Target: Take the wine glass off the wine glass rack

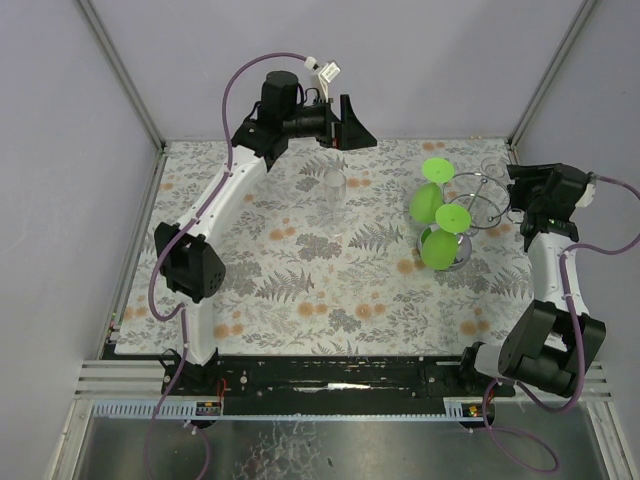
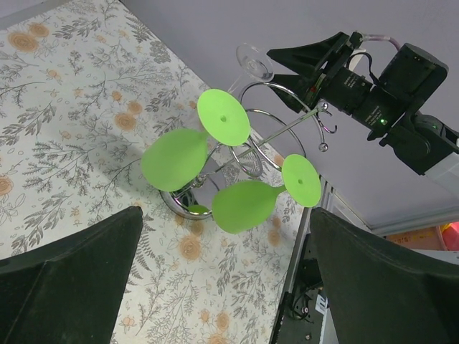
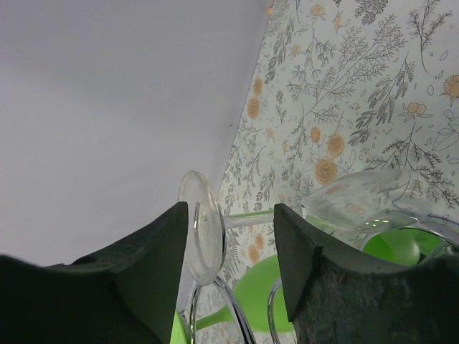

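The silver wire wine glass rack (image 1: 478, 205) stands at the table's right. A clear wine glass (image 3: 203, 226) hangs upside down in one looped arm (image 3: 233, 304). Its round foot and stem lie between the fingers of my right gripper (image 3: 231, 222). The jaws stand apart; the left finger is close to the foot and a gap shows at the stem. From the left wrist view the right gripper (image 2: 308, 68) sits at the clear foot (image 2: 252, 61). My left gripper (image 1: 350, 125) is raised at the back, wide open and empty.
Two green wine glasses (image 1: 428, 200) (image 1: 440, 245) hang on the rack's left side, bowls down and outward. Another clear glass (image 1: 334, 188) stands upright on the floral mat below my left gripper. Grey walls close in behind the rack and on its right.
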Motion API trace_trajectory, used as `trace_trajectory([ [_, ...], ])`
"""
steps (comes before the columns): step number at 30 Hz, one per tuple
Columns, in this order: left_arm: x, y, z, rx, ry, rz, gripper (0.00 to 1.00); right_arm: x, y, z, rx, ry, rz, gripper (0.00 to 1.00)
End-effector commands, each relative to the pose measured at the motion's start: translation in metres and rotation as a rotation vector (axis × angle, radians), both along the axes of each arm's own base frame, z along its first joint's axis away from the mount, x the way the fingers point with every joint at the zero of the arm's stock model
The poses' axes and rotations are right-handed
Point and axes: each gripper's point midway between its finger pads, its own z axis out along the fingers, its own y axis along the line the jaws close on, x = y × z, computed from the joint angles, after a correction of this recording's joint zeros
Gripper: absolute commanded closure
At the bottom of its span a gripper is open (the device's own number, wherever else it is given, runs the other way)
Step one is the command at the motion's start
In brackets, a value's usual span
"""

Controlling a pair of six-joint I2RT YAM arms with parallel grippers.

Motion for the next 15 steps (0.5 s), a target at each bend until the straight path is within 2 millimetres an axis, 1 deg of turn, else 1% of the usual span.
trace_trajectory([
  [1,-0.011,0.003,0.027,-0.033,-0.08,-0.028,0.0,0.004,-0.004,0.035,-0.021,-0.13,-0.025,0.43],
  [10,-0.013,0.003,0.026,-0.031,-0.079,-0.038,0.0,0.01,-0.001,0.033,0.016,-0.152,-0.01,0.49],
  [15,-0.013,0.003,0.024,-0.03,-0.076,-0.042,0.0,0.015,0.003,0.03,0.04,-0.153,0.016,0.56],
])
